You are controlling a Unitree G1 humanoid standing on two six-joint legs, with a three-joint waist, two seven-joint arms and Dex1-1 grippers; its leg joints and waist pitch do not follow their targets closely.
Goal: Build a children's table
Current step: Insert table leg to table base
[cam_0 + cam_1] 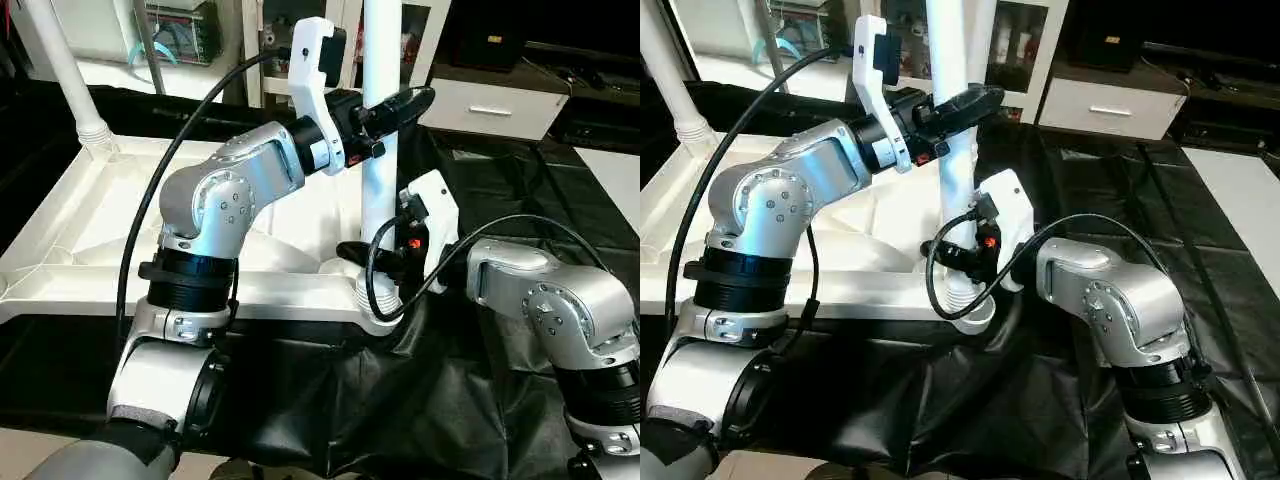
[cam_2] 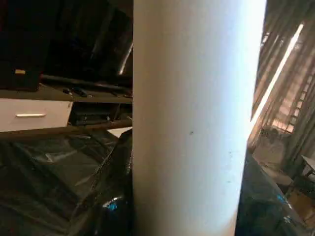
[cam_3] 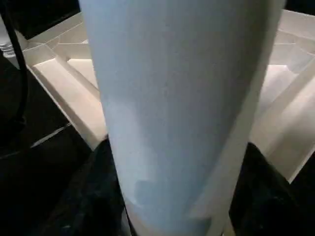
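The white tabletop (image 1: 90,230) lies underside up on the black-draped work table, its ribs showing. A white leg (image 1: 380,190) stands upright in the near right corner socket (image 1: 372,312). My left gripper (image 1: 385,108) is shut around this leg partway up. My right gripper (image 1: 368,252) closes on the same leg low down, just above the socket, with dark fingers (image 3: 98,167) against both sides. The leg (image 2: 192,123) rises close in front of the left wrist camera. A second leg (image 1: 65,70) stands in the far left corner.
Black sheeting (image 1: 330,400) covers the work table and hangs over its near edge. A white drawer cabinet (image 1: 490,105) and shelves stand behind. Black cables (image 1: 150,200) loop over both forearms near the held leg.
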